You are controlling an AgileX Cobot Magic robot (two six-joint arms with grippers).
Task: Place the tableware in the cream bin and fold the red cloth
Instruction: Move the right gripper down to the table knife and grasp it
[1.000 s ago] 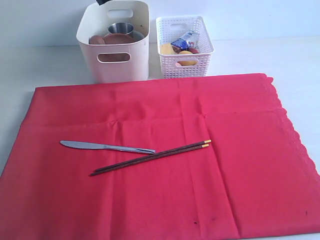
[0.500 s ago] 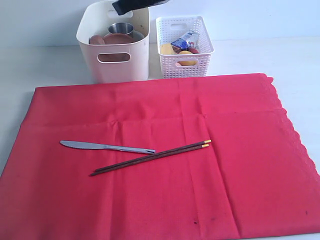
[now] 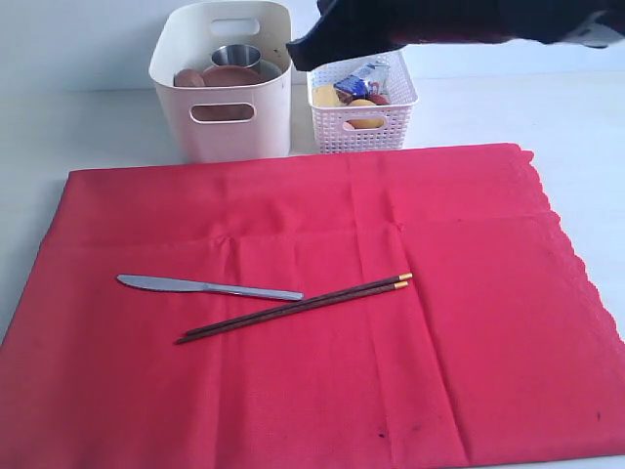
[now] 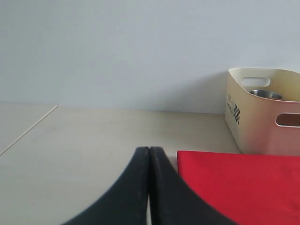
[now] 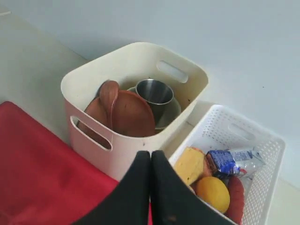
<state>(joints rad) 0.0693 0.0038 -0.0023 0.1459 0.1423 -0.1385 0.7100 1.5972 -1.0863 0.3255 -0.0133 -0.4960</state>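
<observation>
Two pieces, a steel knife (image 3: 205, 287) and dark yellow-tipped chopsticks (image 3: 293, 307), lie on the red cloth (image 3: 469, 293); left gripper (image 4: 149, 154) and right gripper (image 5: 150, 157) both pinched together, empty

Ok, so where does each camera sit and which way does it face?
Exterior view: raised at the near edge of the red cloth, facing across it to the cream bin and white basket; right arm crosses the top.
Left wrist view: low over the table beside the cloth, looking toward the bin; shut left gripper shows.
Right wrist view: above both containers, facing down into them; shut right gripper shows.
Shared: all three show the bin and steel cup.
</observation>
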